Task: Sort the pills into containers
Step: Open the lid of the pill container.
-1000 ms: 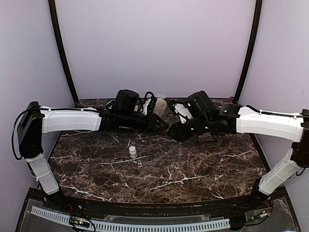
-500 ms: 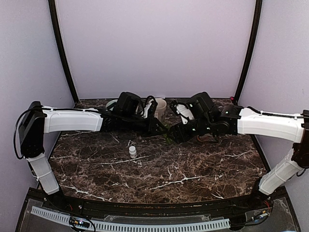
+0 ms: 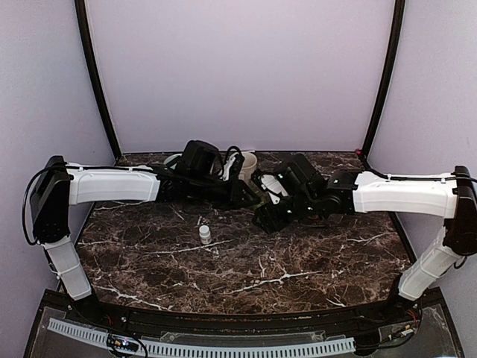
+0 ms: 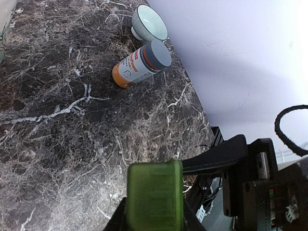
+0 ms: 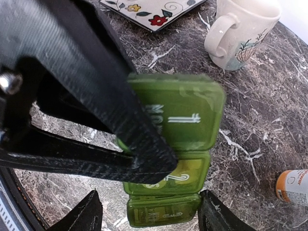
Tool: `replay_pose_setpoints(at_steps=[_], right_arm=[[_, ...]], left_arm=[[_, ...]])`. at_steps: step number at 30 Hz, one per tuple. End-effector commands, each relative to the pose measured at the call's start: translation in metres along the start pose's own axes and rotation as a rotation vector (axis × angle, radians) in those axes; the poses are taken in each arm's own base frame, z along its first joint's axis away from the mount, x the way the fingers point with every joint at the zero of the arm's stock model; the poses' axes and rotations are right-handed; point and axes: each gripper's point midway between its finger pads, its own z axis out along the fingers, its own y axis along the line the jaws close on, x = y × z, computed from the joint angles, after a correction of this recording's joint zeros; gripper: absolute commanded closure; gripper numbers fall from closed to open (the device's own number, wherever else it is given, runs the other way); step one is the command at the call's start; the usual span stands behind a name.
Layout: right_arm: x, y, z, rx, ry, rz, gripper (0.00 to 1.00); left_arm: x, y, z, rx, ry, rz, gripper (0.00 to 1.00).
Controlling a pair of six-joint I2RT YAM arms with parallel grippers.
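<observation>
**Q:** How is the left arm posed?

**A:** The left arm (image 3: 112, 185) is stretched from its base at the left edge across the back of the marble table (image 3: 246, 276). Its forearm is held level, and the left gripper (image 3: 250, 195) is brought to the middle.

**Q:** What is held there?

**A:** A green pill box (image 5: 185, 120) is clamped between its narrowly set jaws, just in front of the cream mug (image 3: 247, 164). The box is held above the table.

**Q:** And the right arm?

**A:** The right arm (image 3: 402, 192) is reached in from the right edge, with its wrist turned towards the left gripper. The jaws of the right gripper (image 5: 155, 215) are spread wide to either side of one end of the box. Nothing is gripped by them.

**Q:** What is shown by one view alone?

**A:** From overhead the box is almost hidden between the two grippers. A small white bottle (image 3: 205, 235) is seen standing alone nearer the bases. In the left wrist view only one end of the box is shown. Farther off, an orange bottle (image 4: 142, 62) is seen standing upright beside a patterned bowl (image 4: 150, 23). In the right wrist view the box's lidded compartments are shown in a row, crossed by a black finger of the left gripper. A flowered plate (image 5: 149, 7) is seen behind
</observation>
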Motion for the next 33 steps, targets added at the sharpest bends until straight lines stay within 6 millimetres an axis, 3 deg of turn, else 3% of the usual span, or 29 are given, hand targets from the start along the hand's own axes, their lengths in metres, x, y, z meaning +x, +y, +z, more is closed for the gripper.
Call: replay_pose_setpoints(at_steps=[1, 8, 24, 25, 33], right_arm=[[-0.014, 0.000, -0.003, 0.037, -0.034, -0.003, 0.36], [-0.015, -0.007, -0.003, 0.083, -0.036, 0.003, 0.48], [-0.012, -0.008, 0.000, 0.155, -0.014, -0.032, 0.52], [-0.007, -0.009, 0.007, 0.165, 0.005, -0.037, 0.52], [-0.006, -0.011, 0.006, 0.172, 0.006, -0.036, 0.60]], left_arm=[[-0.008, -0.014, -0.005, 0.029, -0.011, 0.024, 1.00], [-0.008, -0.015, -0.006, 0.031, -0.013, 0.024, 1.00], [-0.009, -0.018, -0.005, 0.039, -0.012, 0.021, 1.00], [-0.009, -0.018, -0.005, 0.039, -0.012, 0.020, 1.00], [-0.006, -0.016, -0.005, 0.035, -0.008, 0.022, 1.00]])
